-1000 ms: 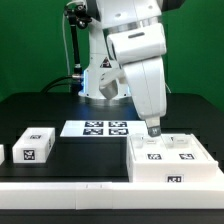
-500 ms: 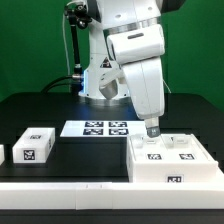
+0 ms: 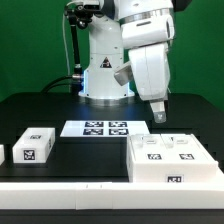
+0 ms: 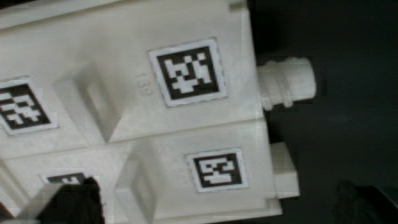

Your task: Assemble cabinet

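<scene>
black table point(image 3: 50, 108) with white arm point(image 3: 148, 60). box point(image 3: 172, 160), tagged, lies at the front on the exterior view's right; marker board point(image 3: 104, 128) lies behind it, toward the left; small tagged panel point(image 3: 33, 145) rests well apart at the left. gripper point(image 3: 160, 119) hangs just above the box's rear edge; it is open and holds nothing.

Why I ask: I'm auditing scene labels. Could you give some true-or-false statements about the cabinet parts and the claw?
1. The big white box sits at the exterior view's right. True.
2. The claw grips the smaller white piece. False: that piece lies alone at the exterior view's left, and the claw hangs above the big white box.
3. The box's upper face bears square tags. True.
4. The marker board stands upright. False: it lies flat on the table.
</scene>
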Robot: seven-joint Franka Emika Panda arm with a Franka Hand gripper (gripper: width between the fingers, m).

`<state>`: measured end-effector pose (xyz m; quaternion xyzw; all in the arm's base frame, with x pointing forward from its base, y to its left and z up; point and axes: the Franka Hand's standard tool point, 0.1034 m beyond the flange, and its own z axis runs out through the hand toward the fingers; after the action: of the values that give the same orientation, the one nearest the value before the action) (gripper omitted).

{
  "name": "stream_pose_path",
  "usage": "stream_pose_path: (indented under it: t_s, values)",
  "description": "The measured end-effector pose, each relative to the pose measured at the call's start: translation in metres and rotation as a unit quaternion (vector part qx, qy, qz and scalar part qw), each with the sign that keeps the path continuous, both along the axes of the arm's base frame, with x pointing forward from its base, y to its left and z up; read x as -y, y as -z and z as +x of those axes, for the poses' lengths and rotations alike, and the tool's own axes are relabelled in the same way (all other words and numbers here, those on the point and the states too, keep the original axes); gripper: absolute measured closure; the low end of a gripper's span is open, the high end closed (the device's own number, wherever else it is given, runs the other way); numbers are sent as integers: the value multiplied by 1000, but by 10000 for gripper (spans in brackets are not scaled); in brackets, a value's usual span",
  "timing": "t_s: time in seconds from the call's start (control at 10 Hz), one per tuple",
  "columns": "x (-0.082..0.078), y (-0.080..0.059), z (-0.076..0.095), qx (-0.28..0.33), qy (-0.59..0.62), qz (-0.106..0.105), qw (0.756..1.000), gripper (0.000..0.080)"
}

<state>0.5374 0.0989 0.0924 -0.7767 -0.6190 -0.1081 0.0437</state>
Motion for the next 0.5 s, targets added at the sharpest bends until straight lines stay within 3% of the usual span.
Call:
stream_pose_path:
  t_s: [0.3, 0.5]
  values:
    - [2, 2, -1, -9, 19, 1, 1000, 151]
    - [-7, -1, -2, -10, 114, 18, 993, 151]
